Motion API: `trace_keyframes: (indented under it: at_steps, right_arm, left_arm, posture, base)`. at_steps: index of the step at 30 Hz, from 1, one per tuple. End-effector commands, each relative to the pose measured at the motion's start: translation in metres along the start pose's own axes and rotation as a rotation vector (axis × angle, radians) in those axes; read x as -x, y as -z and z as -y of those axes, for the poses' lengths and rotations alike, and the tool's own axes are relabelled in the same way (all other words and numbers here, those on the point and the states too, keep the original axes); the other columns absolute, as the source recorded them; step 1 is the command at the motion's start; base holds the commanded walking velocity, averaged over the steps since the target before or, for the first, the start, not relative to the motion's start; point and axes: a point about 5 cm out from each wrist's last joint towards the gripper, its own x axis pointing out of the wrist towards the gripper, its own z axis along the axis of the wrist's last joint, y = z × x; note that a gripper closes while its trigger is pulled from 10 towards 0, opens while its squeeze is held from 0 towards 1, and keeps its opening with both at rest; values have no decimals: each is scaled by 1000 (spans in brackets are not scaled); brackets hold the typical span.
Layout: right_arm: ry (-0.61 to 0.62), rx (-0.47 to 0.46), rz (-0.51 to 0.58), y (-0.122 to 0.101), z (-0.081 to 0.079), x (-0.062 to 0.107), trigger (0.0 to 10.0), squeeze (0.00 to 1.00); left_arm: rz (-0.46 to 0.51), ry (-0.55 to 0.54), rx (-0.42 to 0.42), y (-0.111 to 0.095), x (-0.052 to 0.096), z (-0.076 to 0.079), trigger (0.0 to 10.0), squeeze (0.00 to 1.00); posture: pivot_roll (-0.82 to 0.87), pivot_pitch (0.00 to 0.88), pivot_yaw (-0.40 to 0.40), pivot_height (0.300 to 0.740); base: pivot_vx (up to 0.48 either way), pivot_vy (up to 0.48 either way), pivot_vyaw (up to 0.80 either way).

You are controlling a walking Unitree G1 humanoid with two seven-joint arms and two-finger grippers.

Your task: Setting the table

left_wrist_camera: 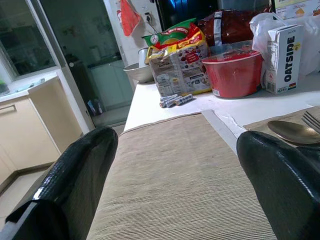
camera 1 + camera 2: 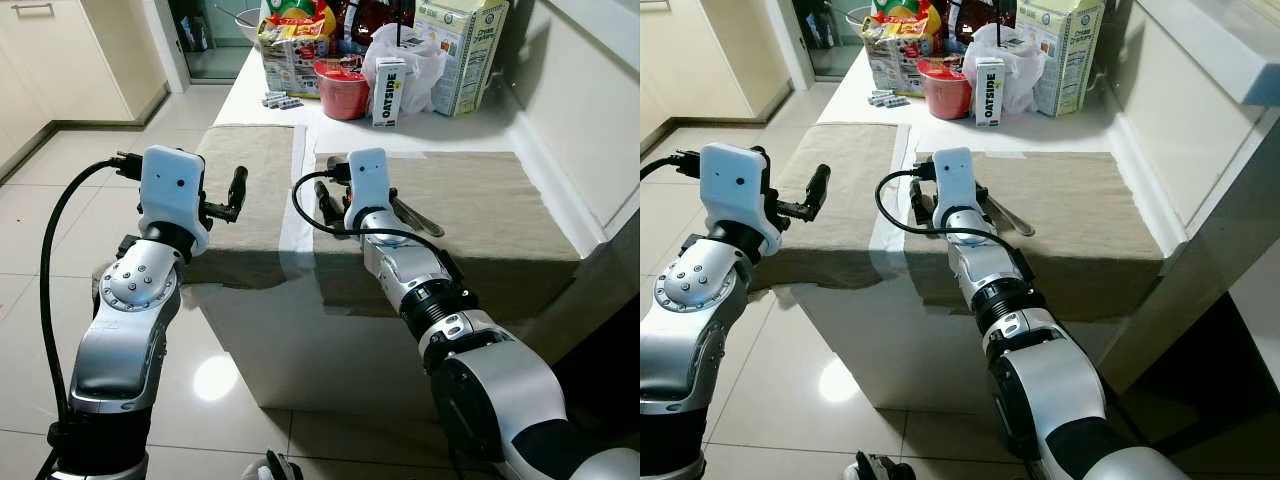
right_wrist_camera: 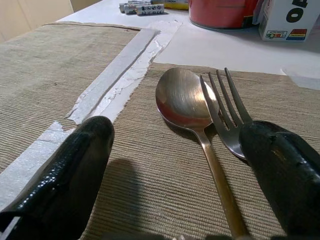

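Right gripper (image 3: 175, 175) wide open, empty, straddling spoon (image 3: 187, 102) with fork (image 3: 227, 112) touching it, left gripper (image 1: 170, 195) open, empty, over neighbouring placemat (image 1: 170, 165).

Open room is left over the left placemat (image 2: 245, 190). The right placemat (image 2: 480, 215) is taken near its left edge by a spoon (image 3: 187, 107) and fork (image 3: 227, 112). The worktop's (image 2: 300, 115) far end is crowded by a red bowl (image 2: 342, 88), cartons and bags.

— Where's the cutlery?
— A metal spoon (image 3: 186, 102) and fork (image 3: 227, 116) lie side by side, touching, on the right beige placemat (image 2: 480, 215), near its left edge, bowl and tines facing up.
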Motion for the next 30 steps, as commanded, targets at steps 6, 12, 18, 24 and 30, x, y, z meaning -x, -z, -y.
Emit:
trace_keyframes:
  at_steps: [6,12,18,24,30]
  right_arm:
    - [-10,-114,-236,49,-2,8,0,0]
    - [-23,-139,-269,55,-4,9,0,0]
    - [-27,-145,-273,57,-4,10,0,0]
    - [-39,-111,-223,52,-5,9,0,0]
    - [-41,5,-46,25,-7,5,0,0]
  left_arm:
    - [10,3,-21,-5,-2,-5,10000,0]
    - [11,5,-29,-7,-3,-7,10000,0]
    - [12,7,-36,-7,-4,-9,10000,0]
    - [10,11,-35,-7,-3,-8,10000,0]
    - [10,12,-30,-7,-3,-8,10000,0]
  posture:
    - [108,36,88,740]
    - [109,29,93,740]
    - [108,25,94,740]
    - [107,27,94,740]
    - [104,33,96,740]
  base:
    - [0,0,0]
    - [0,0,0]
    - [0,0,0]
    - [0,0,0]
    - [0,0,0]
